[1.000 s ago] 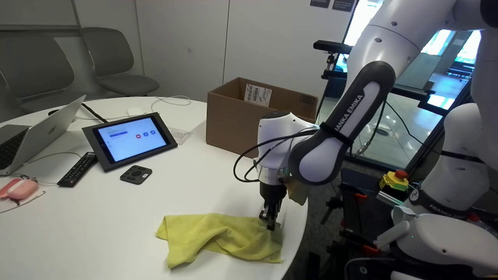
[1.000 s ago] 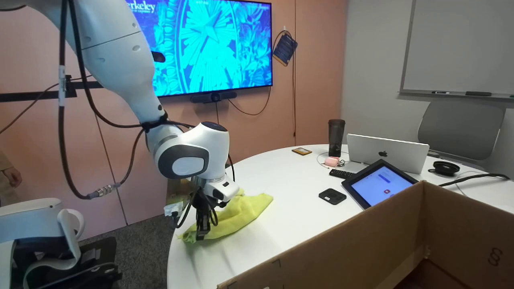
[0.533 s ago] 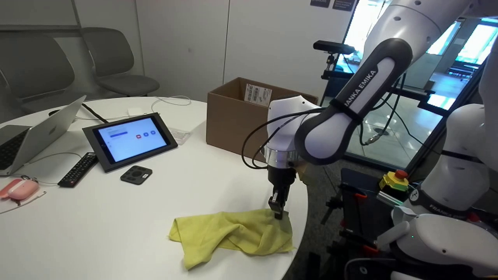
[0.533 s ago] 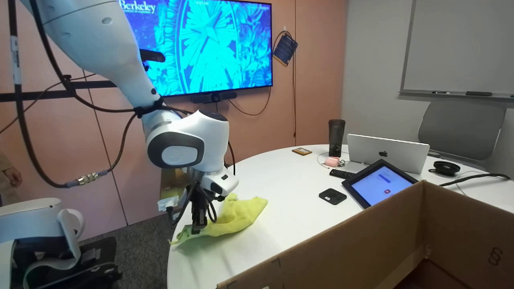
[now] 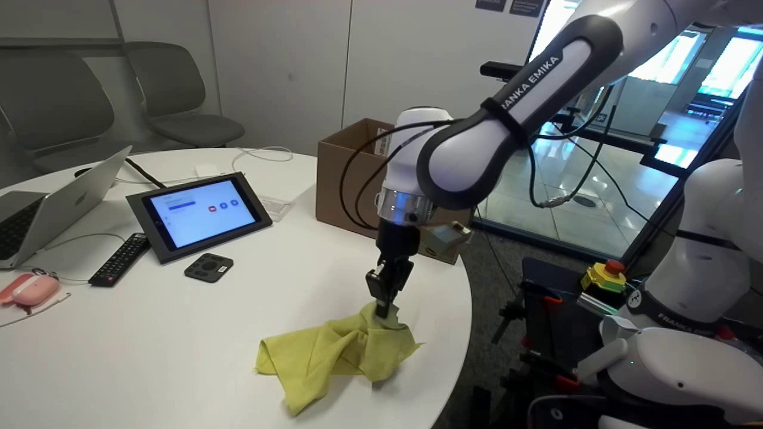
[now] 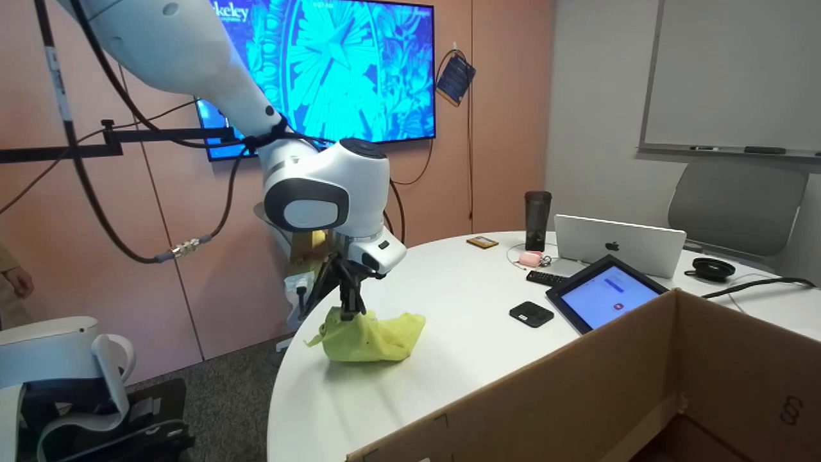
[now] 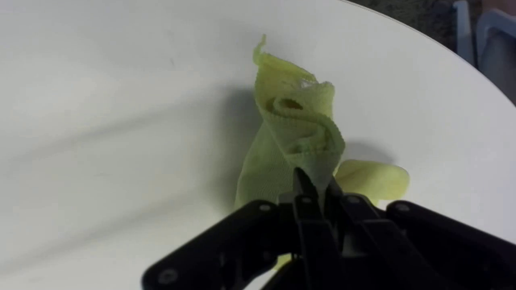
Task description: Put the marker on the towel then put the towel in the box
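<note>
Gripper point(image 7: 317, 185) pinched tight on bunched yellow towel point(image 5: 340, 351), partly resting on white table point(image 5: 179, 345), cardboard box point(image 5: 332, 190) apart

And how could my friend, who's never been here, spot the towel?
Find the big white table, then the black gripper above it. It pinches the towel. That's the crumpled yellow-green cloth, unlike the stiff brown box and the dark-framed tablet.

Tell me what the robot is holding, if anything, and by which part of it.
The pincer holds the yellow towel by a bunched-up fold near one end. Whether anything is tucked inside cannot be seen.
</note>
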`<state>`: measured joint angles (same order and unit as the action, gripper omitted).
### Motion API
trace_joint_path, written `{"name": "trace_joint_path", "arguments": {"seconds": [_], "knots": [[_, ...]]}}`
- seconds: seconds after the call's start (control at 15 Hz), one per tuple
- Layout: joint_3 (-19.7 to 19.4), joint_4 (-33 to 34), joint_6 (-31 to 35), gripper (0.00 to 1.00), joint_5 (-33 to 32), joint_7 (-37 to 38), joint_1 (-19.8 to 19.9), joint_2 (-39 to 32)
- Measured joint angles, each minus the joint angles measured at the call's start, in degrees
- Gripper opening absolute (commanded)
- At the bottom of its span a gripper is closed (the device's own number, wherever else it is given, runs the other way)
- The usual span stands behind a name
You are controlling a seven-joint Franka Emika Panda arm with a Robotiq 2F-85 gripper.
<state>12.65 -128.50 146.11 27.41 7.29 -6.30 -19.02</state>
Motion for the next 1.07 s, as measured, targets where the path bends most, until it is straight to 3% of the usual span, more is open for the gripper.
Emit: {"name": "trace_joint_path", "arguments": {"seconds": [0.27, 0.6, 0.73, 1.07], "knots": [[1.16, 7.30, -0.09, 0.03, 6.75, 0.55, -0.19, -3.56], [0.37, 16.05, 2.19, 0.04, 6.19, 7.39, -3.78, -13.35], [0.09, 19.21, 2.23, 0.31, 5.53, 9.51, -5.09, -17.26], [-0.63, 24.75, 2.23, 0.69, 3.72, 13.35, -6.95, -22.47]]}}
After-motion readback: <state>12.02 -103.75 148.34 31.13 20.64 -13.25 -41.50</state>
